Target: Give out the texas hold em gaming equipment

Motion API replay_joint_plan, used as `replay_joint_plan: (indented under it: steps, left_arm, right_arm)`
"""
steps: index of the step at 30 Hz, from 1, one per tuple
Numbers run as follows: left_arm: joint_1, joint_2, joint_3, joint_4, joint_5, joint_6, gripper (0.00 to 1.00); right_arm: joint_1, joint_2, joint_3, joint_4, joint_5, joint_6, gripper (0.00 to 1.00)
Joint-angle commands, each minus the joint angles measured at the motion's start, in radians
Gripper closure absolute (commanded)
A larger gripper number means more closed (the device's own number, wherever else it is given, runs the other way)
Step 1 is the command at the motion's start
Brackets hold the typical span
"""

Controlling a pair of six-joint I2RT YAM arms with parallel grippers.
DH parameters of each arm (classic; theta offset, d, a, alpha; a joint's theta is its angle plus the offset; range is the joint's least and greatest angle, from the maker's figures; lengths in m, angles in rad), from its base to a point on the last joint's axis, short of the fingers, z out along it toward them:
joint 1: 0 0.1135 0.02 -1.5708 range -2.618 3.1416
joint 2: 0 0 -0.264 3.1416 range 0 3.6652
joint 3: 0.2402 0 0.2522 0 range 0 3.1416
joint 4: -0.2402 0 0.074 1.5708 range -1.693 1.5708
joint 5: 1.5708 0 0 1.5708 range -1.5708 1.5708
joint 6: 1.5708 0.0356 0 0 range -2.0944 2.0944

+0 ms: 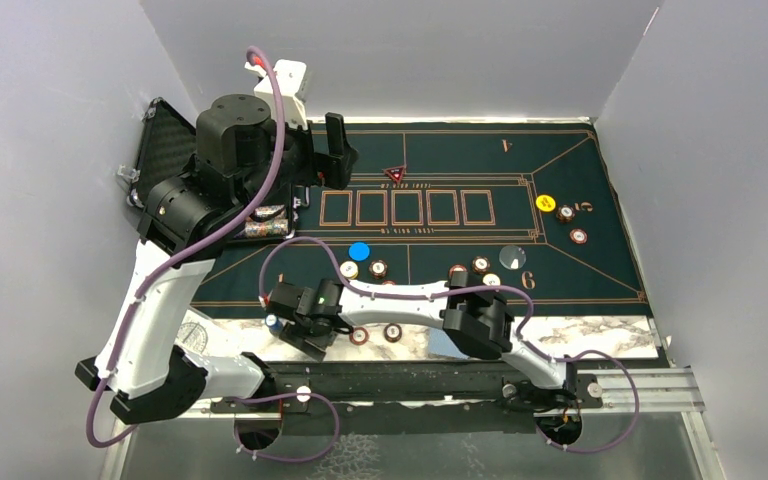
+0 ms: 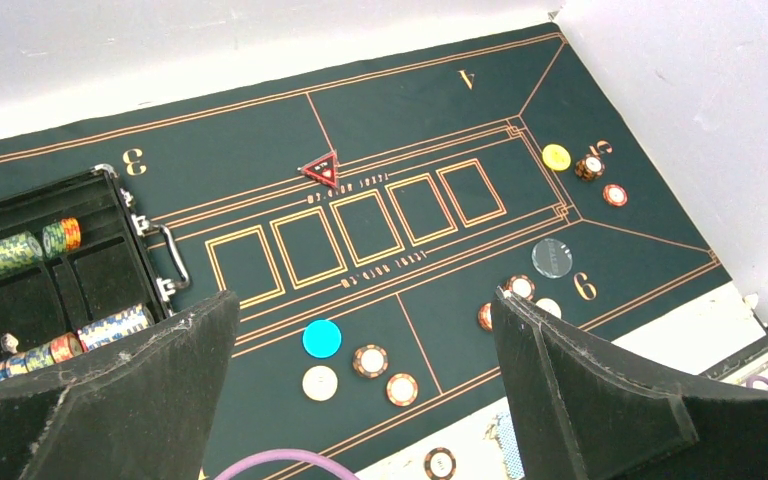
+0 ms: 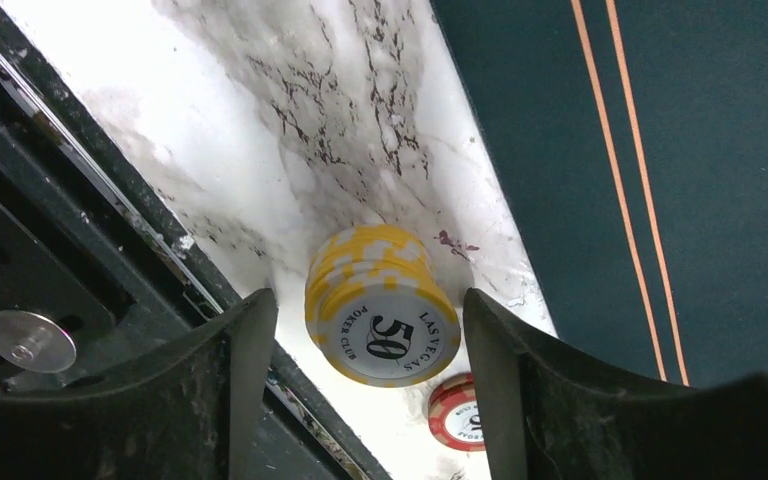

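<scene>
Inside right gripper point(image 3: 360, 330): a yellow chip stack point(image 3: 375, 290) fills the gap, thin slack each side.
Near side: black rail point(image 3: 70, 250) just beside the stack.
Far mat point(image 1: 480, 160): bare felt, only a red triangle point(image 1: 394, 174).
Near mat: scattered chips point(image 1: 378, 268) and discs point(image 1: 359, 251).
Left edge: open case point(image 2: 50, 290) under the left arm point(image 1: 220, 170).

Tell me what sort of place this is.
Likely a robot lab booth staged as a poker table: white panel walls enclose it, a dark green felt mat with orange lines lies on the marble-patterned tabletop, and a black foam-lined case holds rolls of striped round chips.
</scene>
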Motion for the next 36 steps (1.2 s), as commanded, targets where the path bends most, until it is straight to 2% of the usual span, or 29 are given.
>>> replay_joint_plan:
  steps: [1, 5, 8, 11, 13, 19, 25, 28, 32, 35, 36]
  left_arm:
    - [0.007, 0.003, 0.024, 0.020, -0.004, 0.018, 0.01]
    - [0.007, 0.002, 0.023, 0.020, -0.006, 0.021, 0.01]
    - [0.008, 0.000, 0.017, 0.020, -0.007, 0.021, 0.01]
    - [0.008, 0.000, 0.014, 0.020, -0.007, 0.018, 0.01]
    - [0.007, 0.000, 0.013, 0.020, -0.007, 0.018, 0.01]
    - [0.008, 0.010, 0.016, 0.020, -0.015, 0.019, 0.01]
    - [0.008, 0.034, 0.056, 0.026, -0.062, 0.028, 0.01]
    - [0.008, 0.040, 0.048, 0.042, -0.100, 0.029, 0.01]
    - [0.010, 0.055, 0.020, 0.067, -0.108, 0.026, 0.01]
    - [0.018, 0.080, 0.007, 0.074, -0.094, 0.021, 0.01]
    - [0.022, 0.088, 0.002, 0.079, -0.082, 0.023, 0.01]
  right_arm:
    - [-0.001, 0.053, -0.007, 0.032, 0.057, 0.001, 0.34]
    - [-0.002, 0.068, -0.010, 0.027, 0.086, 0.006, 0.46]
    - [-0.002, 0.076, -0.007, 0.036, 0.112, 0.003, 0.49]
    - [-0.002, 0.086, 0.015, 0.014, 0.117, 0.007, 0.61]
    - [-0.002, 0.071, 0.012, 0.005, 0.124, 0.009, 0.66]
    - [-0.010, -0.068, 0.019, 0.007, 0.060, 0.004, 0.77]
    - [-0.071, -0.277, -0.062, 0.008, 0.014, 0.050, 0.81]
    - [-0.163, -0.389, -0.158, 0.004, -0.014, 0.091, 0.83]
    - [-0.357, -0.510, -0.296, -0.017, 0.002, 0.092, 0.83]
    - [-0.567, -0.575, -0.395, -0.009, 0.003, 0.063, 0.83]
    - [-0.678, -0.589, -0.420, -0.003, -0.005, 0.051, 0.83]
